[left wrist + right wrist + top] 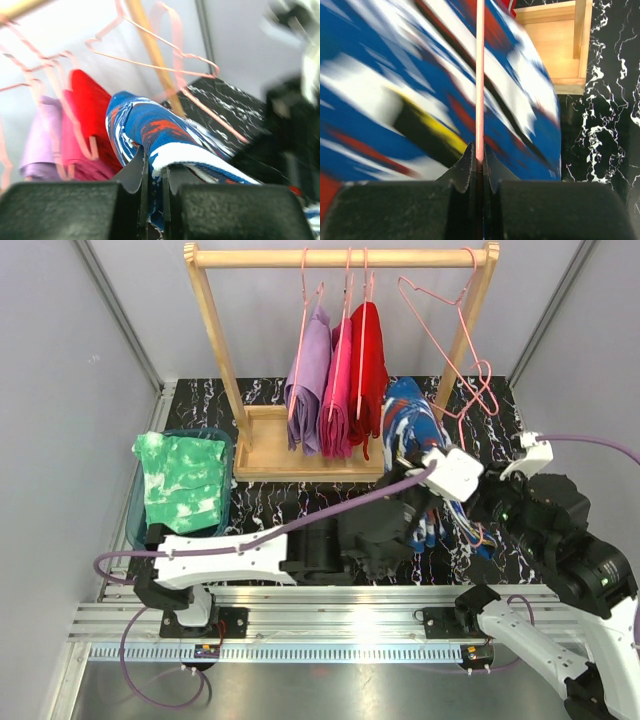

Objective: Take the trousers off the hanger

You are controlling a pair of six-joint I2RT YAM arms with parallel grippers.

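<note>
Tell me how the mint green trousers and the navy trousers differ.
The mint green trousers lie in the blue bin, untouched; the navy trousers are pinched by the left gripper beside the rack. Mint is green with white mottling; navy carries white, red and yellow patches. Both are patterned cloth.

Top view looks down from behind both arm bases over desk [270,508] and wooden rack [340,257]. Left wrist view tilts up past the left jaws, close on the navy trousers [165,135]. Right wrist view, closer, looks down along the pink hanger wire [480,75] in the right jaws onto the same cloth.
</note>
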